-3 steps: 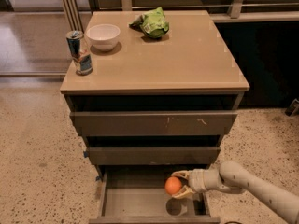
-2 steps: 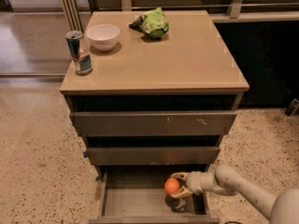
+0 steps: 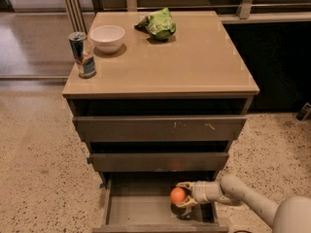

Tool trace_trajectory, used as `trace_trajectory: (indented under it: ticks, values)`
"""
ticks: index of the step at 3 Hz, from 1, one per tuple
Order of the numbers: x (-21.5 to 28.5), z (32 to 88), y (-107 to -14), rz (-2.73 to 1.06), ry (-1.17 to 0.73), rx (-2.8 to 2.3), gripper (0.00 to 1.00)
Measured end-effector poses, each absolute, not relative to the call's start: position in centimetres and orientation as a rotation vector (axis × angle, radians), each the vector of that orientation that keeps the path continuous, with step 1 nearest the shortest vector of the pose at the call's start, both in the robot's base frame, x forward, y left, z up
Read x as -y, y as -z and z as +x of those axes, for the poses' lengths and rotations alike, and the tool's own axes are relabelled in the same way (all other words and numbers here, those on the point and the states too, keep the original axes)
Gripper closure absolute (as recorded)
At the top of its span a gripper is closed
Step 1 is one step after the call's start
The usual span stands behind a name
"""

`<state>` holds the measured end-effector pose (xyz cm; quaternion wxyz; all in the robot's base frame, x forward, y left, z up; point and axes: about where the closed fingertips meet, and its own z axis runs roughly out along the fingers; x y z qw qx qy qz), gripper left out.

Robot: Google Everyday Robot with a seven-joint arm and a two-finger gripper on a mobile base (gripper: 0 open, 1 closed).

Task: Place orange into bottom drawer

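**Orange held over the open bottom drawer**

The orange [image 3: 177,195] is a small, round, bright-orange fruit with smooth, evenly coloured skin, and it catches a soft highlight on its upper side. It sits inside the outline of the bottom drawer [image 3: 133,207], towards the right half of the tray and just above the tray's floor, where a dark shadow lies directly beneath it.

The gripper [image 3: 183,195] reaches in from the lower right on a pale, jointed arm [image 3: 243,195]. Its fingers [image 3: 185,184] are closed onto the orange, one above the fruit and one below, so the fruit is clasped between them at its right side.

The bottom drawer is pulled well out, a shallow grey-brown tray whose floor is otherwise bare. Above it, the middle drawer [image 3: 158,161] is shut, and the top drawer [image 3: 160,128] shows pale scuffs on its front.

On the table [image 3: 184,62] stand a white bowl [image 3: 107,37] and a drinks can [image 3: 82,55] near the left edge, with a crumpled green bag [image 3: 158,24] towards the back.
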<state>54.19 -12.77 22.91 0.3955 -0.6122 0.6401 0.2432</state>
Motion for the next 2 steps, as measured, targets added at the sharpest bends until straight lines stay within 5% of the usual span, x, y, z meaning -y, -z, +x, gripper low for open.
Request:
trace_trajectory:
  ticks: [2]
  values:
    - [11.9, 54.9, -18.1, -1.56, -0.626, -1.619, 1.0]
